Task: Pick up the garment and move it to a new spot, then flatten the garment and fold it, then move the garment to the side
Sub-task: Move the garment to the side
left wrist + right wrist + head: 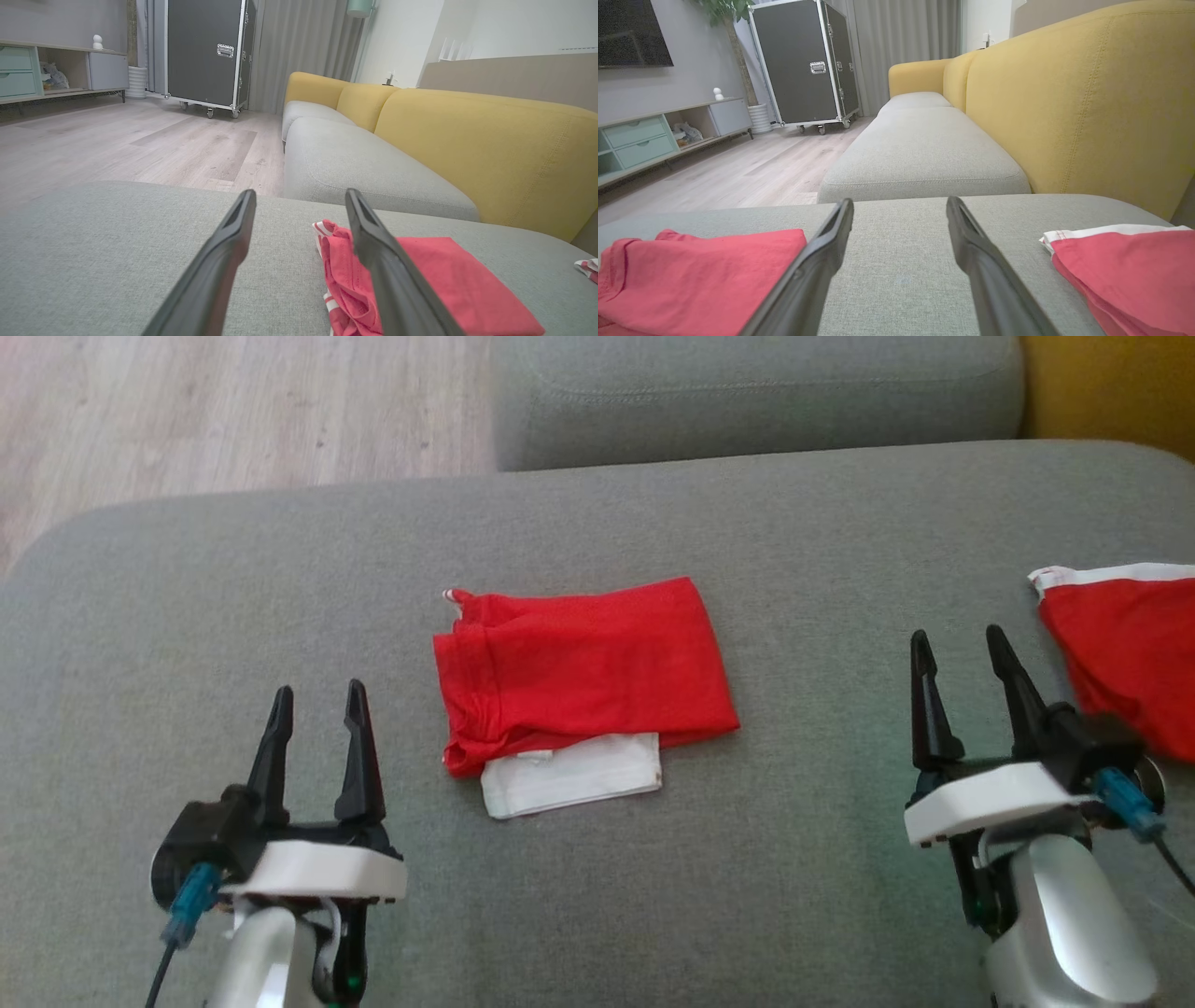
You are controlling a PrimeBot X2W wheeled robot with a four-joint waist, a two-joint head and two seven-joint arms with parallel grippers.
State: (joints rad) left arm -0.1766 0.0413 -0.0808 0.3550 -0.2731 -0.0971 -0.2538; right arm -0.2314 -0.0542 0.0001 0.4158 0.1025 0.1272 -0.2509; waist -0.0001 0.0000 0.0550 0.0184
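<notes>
At left, left end effector, fingers spread wide, holding nothing, above grey sofa cushion. Mid-cushion, folded red garment lying flat, white layer peeking out at near edge. At right, right end effector, likewise spread and empty, just beside second red garment.

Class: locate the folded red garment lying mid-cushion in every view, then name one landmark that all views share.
Head view: folded red garment, centre.
Left wrist view: garment, lower right.
Right wrist view: garment, lower left corner.
Shared landmark: yellow backrest, at the right in all three.
</notes>
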